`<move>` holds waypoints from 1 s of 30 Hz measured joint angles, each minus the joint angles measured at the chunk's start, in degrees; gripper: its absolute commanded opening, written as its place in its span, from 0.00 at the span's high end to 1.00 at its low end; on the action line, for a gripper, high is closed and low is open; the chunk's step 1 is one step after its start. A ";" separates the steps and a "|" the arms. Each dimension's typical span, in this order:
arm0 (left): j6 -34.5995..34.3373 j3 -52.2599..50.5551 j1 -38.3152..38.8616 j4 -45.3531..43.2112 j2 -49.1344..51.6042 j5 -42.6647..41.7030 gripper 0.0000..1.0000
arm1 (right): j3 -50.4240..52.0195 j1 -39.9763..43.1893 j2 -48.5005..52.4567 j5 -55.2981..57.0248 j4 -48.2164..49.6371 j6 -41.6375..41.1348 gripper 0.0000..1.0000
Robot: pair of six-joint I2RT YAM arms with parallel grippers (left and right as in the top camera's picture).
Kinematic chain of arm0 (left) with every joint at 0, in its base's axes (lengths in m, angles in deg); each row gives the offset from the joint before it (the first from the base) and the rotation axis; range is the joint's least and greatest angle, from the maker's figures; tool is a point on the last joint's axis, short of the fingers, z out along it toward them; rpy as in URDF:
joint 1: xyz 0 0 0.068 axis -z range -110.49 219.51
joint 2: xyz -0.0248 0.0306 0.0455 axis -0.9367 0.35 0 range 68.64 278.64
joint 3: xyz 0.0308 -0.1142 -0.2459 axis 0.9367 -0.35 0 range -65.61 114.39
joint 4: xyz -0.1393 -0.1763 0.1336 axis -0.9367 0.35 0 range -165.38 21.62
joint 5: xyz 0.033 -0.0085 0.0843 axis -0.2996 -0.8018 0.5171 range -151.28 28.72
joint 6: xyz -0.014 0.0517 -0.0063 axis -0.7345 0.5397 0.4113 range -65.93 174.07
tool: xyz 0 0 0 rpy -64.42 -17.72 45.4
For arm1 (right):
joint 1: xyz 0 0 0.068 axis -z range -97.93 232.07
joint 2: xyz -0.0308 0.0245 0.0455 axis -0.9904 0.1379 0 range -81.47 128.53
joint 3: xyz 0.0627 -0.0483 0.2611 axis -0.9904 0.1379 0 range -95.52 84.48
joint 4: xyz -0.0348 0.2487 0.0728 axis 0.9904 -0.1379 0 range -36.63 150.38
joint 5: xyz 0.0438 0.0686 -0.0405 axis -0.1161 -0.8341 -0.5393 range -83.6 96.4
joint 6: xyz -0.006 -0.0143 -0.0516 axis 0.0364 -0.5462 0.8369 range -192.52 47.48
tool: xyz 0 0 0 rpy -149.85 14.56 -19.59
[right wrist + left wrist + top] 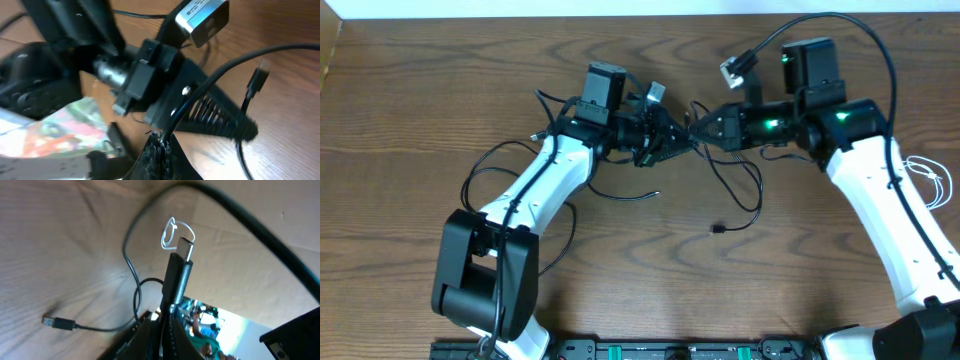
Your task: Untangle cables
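My two grippers meet tip to tip above the middle of the table. The left gripper point(678, 138) point(167, 315) is shut on the plug end of a black cable point(177, 275), whose metal tip points away from the jaws. The right gripper point(703, 127) point(161, 142) is shut on a black cable point(220, 70) that arcs up and to the right. More black cable point(745, 190) loops on the table below the grippers and ends in a loose plug point(718, 230) point(57, 323). A white cable point(932, 180) point(171, 232) lies coiled at the far right.
Further black cable loops point(485, 165) lie beside the left arm. A small camera is mounted near the right arm's wrist. The left gripper's ribbed finger point(215, 117) fills the middle of the right wrist view, with a free plug point(257, 80) beyond it.
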 measured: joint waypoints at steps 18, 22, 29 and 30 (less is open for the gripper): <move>0.00 0.00 4.44 -0.20 0.02 -3.48 0.92 | 0.00 -2.49 -0.09 12.85 1.29 1.53 0.34; 0.00 0.00 4.31 -0.90 0.02 -4.07 0.92 | -0.02 -2.45 -0.17 14.99 -0.15 1.86 0.28; -0.81 -0.02 4.22 -3.21 0.46 -5.22 0.92 | -0.09 -2.56 -0.52 18.67 -4.50 2.43 0.31; -1.07 -0.02 3.98 -3.23 0.52 -5.33 0.92 | -0.09 -2.56 -0.57 19.26 -5.55 2.71 0.31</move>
